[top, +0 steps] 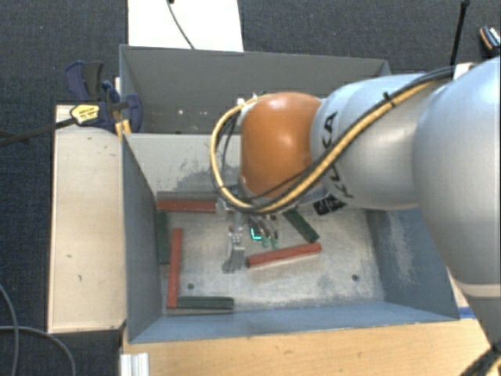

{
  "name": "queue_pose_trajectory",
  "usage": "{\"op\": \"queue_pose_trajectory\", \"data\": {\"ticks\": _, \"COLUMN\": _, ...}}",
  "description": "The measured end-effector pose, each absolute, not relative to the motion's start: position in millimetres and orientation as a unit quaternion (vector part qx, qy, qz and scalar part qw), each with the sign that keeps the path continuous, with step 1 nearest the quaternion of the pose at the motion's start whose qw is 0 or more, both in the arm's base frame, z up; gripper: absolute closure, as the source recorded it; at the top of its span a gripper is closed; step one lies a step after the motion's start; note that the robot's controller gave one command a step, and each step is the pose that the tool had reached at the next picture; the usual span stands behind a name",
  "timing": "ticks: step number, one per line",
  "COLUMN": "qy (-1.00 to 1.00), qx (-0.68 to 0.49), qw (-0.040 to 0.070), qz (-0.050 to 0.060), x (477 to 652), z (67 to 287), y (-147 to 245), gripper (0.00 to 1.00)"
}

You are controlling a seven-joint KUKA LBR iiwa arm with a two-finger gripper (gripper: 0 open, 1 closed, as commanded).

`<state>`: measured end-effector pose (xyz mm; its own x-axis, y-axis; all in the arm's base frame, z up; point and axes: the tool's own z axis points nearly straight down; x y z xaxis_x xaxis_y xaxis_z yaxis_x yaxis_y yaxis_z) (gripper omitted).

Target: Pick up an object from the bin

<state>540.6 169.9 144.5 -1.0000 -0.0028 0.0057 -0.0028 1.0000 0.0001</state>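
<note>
- A grey metal bin [141, 233], seen from above, holds a few thin bars. Some are red and some dark green, and all lie flat on its floor.
- A silver robot arm [391, 147] reaches in from the right. A rounded orange cover [278, 143] sits at its wrist, with cables [218, 159] looped around it.
- The gripper [244, 249] hangs below the orange cover, low over the middle of the bin floor. Whether it is released or clenched cannot be told from this angle.
- The central red bar [283, 255] lies in the middle of the floor, running left to right and slightly tilted. Its left end is just beside the gripper.
- A slanted green bar [301, 227] lies just behind it, partly hidden under the arm.
- The rear red bar [186, 205] lies crosswise towards the back, left of the gripper.
- By the left wall, the left green bar [161, 237] and the left red bar [174, 267] lie side by side, running front to back.
- The front green bar [205, 305] lies crosswise by the front wall, near the left red bar's front end.
</note>
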Motion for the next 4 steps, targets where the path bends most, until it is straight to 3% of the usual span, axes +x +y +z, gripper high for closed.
{"op": "queue_pose_trajectory", "data": {"ticks": 1, "qy": -0.998, "qx": 0.06, "qw": 0.002, "qz": 0.001, "x": 554.7, "z": 67, "y": 108, "gripper": 0.0}}
{"op": "queue_pose_trajectory", "data": {"ticks": 2, "qy": -0.989, "qx": 0.146, "qw": -0.003, "qz": 0.0, "x": 579.7, "z": 71, "y": 81, "gripper": 0.0}}
{"op": "queue_pose_trajectory", "data": {"ticks": 3, "qy": -0.99, "qx": 0.144, "qw": -0.002, "qz": -0.001, "x": 578.9, "z": 71, "y": 83, "gripper": 1.0}}
{"op": "queue_pose_trajectory", "data": {"ticks": 4, "qy": -0.989, "qx": 0.146, "qw": -0.006, "qz": 0.0, "x": 585.3, "z": 206, "y": 68, "gripper": 1.0}}
